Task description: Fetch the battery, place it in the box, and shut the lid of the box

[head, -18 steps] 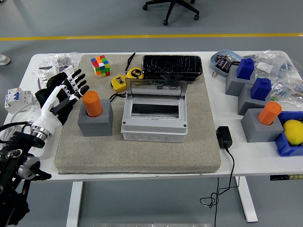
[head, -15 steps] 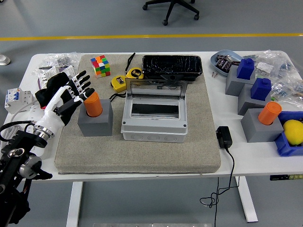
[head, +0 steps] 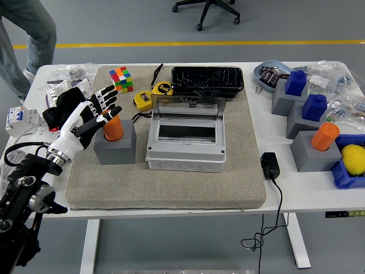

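An orange cylinder battery (head: 114,129) stands upright in a grey holder block (head: 116,146) at the left of the grey mat. My left hand (head: 100,111) is right at the battery's left side, fingers spread open around its top, not closed on it. The grey box (head: 186,137) sits in the mat's middle with its clear lid (head: 187,108) raised open at the back. A second orange battery (head: 324,137) stands in a grey block at the right. My right arm is out of view.
A Rubik's cube (head: 121,79), a yellow tape measure (head: 153,94) and a black tray (head: 207,80) lie behind the box. Blue-topped grey blocks (head: 295,91), a blue bin with a yellow item (head: 352,160) and a black adapter (head: 270,165) are at the right. A person's legs (head: 23,40) show top left.
My left hand has moved right, from beside the holder block up to the battery's top. A person has walked into view at the top left.
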Controlling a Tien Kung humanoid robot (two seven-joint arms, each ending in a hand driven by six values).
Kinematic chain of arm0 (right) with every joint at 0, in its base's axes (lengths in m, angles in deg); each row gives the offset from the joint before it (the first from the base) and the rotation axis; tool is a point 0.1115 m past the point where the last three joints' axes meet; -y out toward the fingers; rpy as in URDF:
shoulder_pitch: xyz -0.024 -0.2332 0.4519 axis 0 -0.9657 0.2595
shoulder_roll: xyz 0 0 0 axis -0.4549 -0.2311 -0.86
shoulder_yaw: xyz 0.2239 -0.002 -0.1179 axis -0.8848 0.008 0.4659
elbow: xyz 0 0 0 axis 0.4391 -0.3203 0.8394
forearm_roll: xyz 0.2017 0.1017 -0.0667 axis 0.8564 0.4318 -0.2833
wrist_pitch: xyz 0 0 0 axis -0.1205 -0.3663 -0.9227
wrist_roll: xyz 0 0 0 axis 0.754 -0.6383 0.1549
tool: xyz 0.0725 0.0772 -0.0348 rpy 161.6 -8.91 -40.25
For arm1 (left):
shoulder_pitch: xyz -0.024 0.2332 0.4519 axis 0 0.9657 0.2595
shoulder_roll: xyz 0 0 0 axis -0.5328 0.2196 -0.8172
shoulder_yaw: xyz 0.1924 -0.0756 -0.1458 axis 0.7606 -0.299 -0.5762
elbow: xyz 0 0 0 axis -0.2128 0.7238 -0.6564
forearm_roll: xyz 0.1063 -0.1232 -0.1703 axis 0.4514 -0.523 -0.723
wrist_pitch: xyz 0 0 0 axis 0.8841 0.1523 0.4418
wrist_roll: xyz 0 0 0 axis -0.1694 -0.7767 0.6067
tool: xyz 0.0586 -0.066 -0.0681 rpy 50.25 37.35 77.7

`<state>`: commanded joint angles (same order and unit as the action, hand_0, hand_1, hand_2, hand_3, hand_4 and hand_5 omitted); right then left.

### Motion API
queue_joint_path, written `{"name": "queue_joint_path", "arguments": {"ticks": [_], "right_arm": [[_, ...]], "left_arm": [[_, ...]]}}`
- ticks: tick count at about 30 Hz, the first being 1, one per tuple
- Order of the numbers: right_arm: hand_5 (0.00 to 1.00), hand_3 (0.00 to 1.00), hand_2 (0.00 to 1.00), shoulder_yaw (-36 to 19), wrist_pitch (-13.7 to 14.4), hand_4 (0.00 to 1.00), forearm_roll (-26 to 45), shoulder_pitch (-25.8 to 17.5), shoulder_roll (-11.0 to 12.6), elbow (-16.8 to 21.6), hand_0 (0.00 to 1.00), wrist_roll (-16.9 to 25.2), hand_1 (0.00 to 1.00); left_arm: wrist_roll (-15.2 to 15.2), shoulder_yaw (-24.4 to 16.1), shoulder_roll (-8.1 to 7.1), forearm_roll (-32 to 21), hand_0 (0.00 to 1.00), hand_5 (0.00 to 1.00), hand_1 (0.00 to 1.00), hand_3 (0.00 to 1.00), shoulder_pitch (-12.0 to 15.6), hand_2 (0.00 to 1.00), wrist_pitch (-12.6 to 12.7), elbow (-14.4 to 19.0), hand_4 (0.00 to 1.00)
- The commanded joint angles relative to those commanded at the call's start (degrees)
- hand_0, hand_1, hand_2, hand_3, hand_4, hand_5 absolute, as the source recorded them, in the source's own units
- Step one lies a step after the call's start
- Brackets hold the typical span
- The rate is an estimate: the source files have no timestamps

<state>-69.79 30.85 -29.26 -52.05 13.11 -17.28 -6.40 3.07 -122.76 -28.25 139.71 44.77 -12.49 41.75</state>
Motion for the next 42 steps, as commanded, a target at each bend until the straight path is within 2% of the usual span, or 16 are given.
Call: {"name": "queue_joint_path", "arguments": {"ticks": [3,4,9,10,21,22,27,28,39,40,42], "right_arm": [[0.998,0.846,0.83,0.05,-0.03,0.998,0.03,-0.06,0.05,0.0,0.959,-0.09,0.904],[0.998,0.845,0.829,0.04,-0.03,0.998,0.01,-0.08,0.08,0.0,0.958,-0.11,0.903],[0.998,0.845,0.829,0.24,0.0,0.998,0.07,-0.13,0.14,0.0,0.958,-0.14,0.903],[0.998,0.845,0.824,0.37,-0.01,0.998,0.19,-0.14,0.14,0.0,0.959,-0.11,0.901],[0.998,0.843,0.823,0.46,0.0,0.998,0.22,-0.13,0.25,0.0,0.959,-0.13,0.899],[0.998,0.844,0.823,0.47,0.0,0.998,0.23,-0.13,0.25,0.0,0.959,-0.13,0.901],[0.998,0.844,0.823,0.18,-0.06,0.998,0.04,-0.17,0.16,0.0,0.959,-0.1,0.901],[0.998,0.843,0.823,0.22,-0.07,0.998,0.1,-0.14,0.14,0.0,0.958,-0.08,0.9],[0.998,0.843,0.822,0.06,-0.1,0.998,0.14,-0.01,0.16,0.0,0.958,-0.07,0.899],[0.998,0.843,0.82,0.01,-0.13,0.998,0.16,-0.02,0.16,0.0,0.957,-0.06,0.899],[0.998,0.843,0.82,0.0,-0.13,0.998,0.2,-0.03,0.14,0.0,0.957,0.01,0.899]], "left_arm": [[0.2,-0.12,0.19,1.19,0.976,0.266,0.953,0.904,-0.3,0.917,0.44,-0.33,0.998],[0.24,-0.12,0.26,1.72,0.973,0.115,0.95,0.901,-0.32,0.916,0.54,-0.29,0.998],[0.29,-0.19,0.74,4.39,0.973,0.115,0.95,0.901,-0.33,0.916,0.97,-0.34,0.998],[0.24,-0.28,0.94,4.89,0.96,0.002,0.943,0.897,-0.27,0.909,1.14,-0.29,0.998],[0.22,0.23,1.45,7.24,0.922,0.002,0.93,0.879,-0.44,0.892,2.25,-0.27,0.998],[0.23,0.25,1.46,7.24,0.88,0.002,0.888,0.814,-0.44,0.837,2.31,-0.29,0.998],[0.29,0.34,2.03,7.24,0.88,0.002,0.888,0.814,-0.57,0.837,3.21,-0.88,0.998],[0.3,0.3,2.25,7.35,0.845,0.002,0.866,0.761,-0.58,0.799,3.29,-0.91,0.998],[0.48,0.91,2.26,7.18,0.835,0.002,0.86,0.757,-0.83,0.79,4.63,-1.62,0.998],[0.51,0.93,2.26,7.26,0.79,0.002,0.836,0.712,-0.85,0.756,4.97,-1.64,0.998],[0.48,0.95,2.26,7.36,0.79,0.002,0.836,0.712,-0.83,0.756,5.32,-1.71,0.998]]}}
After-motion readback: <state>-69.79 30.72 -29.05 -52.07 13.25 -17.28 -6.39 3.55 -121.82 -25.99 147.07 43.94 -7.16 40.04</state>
